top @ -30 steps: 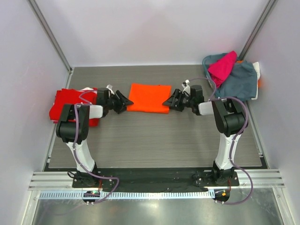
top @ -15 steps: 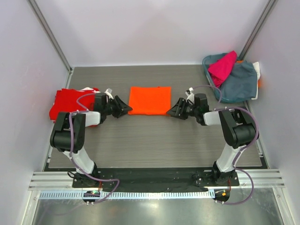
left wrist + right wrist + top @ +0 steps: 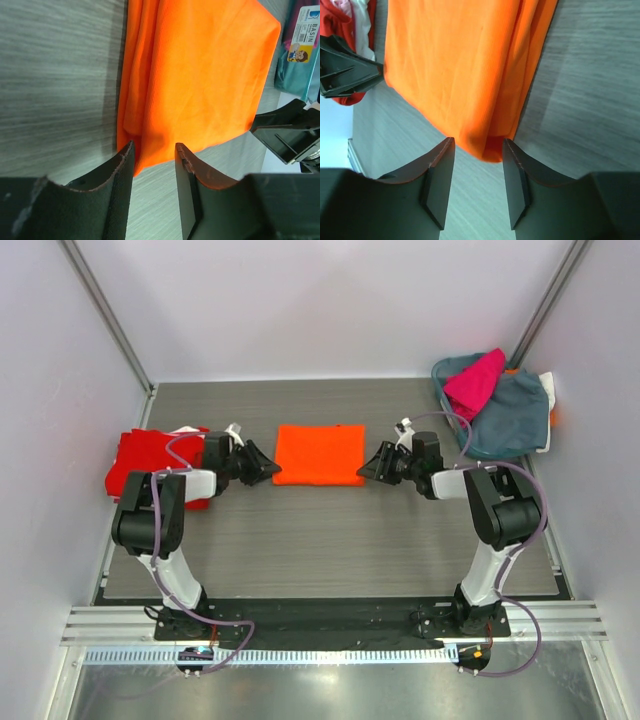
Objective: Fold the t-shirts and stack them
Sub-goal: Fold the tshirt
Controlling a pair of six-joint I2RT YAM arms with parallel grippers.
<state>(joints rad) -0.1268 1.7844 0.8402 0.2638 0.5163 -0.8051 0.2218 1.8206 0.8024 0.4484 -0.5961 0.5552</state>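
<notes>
My overhead camera sits high behind the rig and looks down and forward over the whole grey wood-grain bench (image 3: pixel 330 540) from a distance. My left wrist camera sits just behind the left pincer (image 3: pixel 154 150). It is low over the bench and faces right along the folded bright orange fabric t-shirt (image 3: pixel 200 75), very close. My right wrist camera mirrors it behind the right pincer (image 3: pixel 477 145), facing left, equally close. The two wrist views share the orange shirt from opposite ends, and each catches the other arm's pincer beyond it. The overhead view holds the shirt and both pincers too.
</notes>
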